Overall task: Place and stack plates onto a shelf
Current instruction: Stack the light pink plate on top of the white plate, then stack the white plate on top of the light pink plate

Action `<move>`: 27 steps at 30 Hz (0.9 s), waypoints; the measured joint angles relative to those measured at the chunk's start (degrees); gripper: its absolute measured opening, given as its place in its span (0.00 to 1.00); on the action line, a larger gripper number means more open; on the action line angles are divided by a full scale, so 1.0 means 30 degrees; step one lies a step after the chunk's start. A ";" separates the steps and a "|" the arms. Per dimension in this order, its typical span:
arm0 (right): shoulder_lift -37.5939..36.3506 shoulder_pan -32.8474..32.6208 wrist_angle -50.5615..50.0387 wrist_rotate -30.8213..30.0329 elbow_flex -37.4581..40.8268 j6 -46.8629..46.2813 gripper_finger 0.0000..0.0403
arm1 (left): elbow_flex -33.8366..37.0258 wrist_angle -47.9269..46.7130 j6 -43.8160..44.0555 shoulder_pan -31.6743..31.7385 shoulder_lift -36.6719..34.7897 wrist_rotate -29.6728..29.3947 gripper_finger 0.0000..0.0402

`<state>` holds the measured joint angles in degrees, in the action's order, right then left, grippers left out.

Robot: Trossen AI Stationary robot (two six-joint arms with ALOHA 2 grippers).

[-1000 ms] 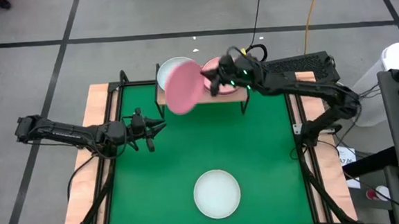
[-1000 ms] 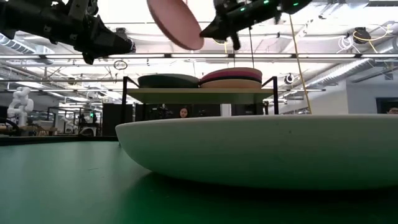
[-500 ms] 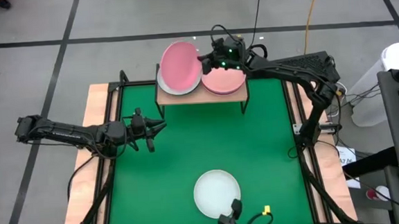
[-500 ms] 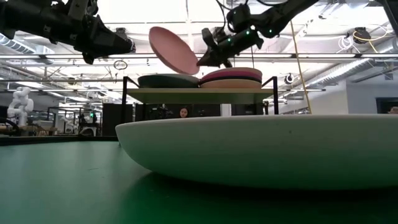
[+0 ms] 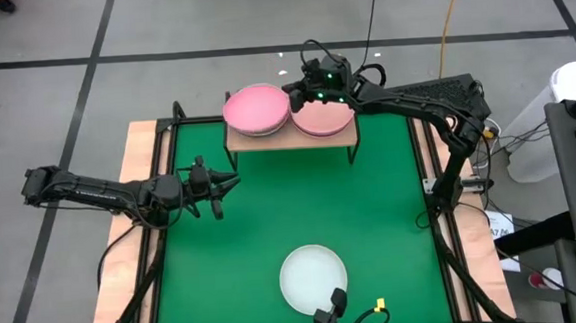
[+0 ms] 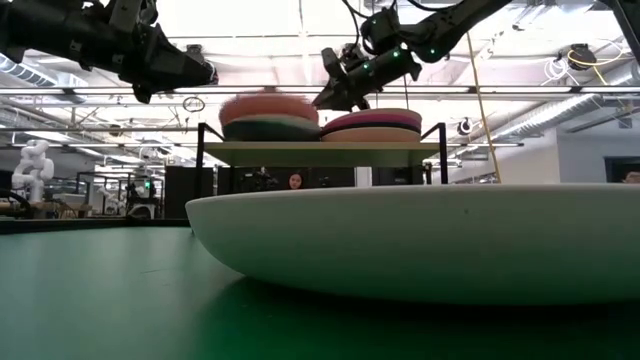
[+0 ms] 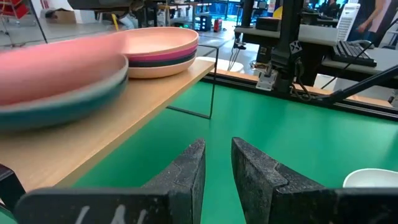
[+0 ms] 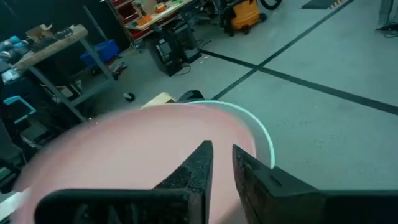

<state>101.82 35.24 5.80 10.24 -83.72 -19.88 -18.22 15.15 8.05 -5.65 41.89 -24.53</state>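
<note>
Low view shows pink plate (image 6: 268, 105) blurred atop left stack on shelf (image 6: 320, 150), likely to slide or rock off if not settled flat. Right tool (image 6: 338, 85) just beside its rim, fingers slightly apart, apparently holding nothing. Left tool (image 5: 221, 183) narrowly apart, empty, above counter (image 5: 272, 223).

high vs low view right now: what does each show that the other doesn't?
Only high: both arms whole, the left gripper waiting over the table's left side, and the mint-white plate's full round outline.
Only low: the stacks side-on, a dark teal-grey plate under the pink plate, and the room beyond.
Both: the shelf with two stacks, the pink plate topping the left one, and the right gripper above the gap between them.
</note>
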 joint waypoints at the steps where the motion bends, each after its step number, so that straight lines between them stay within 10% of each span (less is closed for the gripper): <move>1: 0.0000 0.0000 0.0000 -0.0007 0.0000 0.0006 0.13 | 0.0000 0.0002 0.0000 0.0000 0.0000 0.0000 0.21; 16: -0.1784 -0.0727 -0.0154 0.2534 0.0001 0.1922 0.16 | 0.0000 -0.0013 0.0002 -0.0007 0.0006 0.0490 0.21; 27: -0.7398 -0.5730 -0.1155 0.2282 0.4747 0.6050 0.16 | 0.0000 0.0752 0.2375 -0.0494 0.0077 0.3532 0.21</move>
<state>79.63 18.05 2.34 17.09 -69.48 -1.73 -18.22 17.41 15.18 -7.13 42.12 -13.94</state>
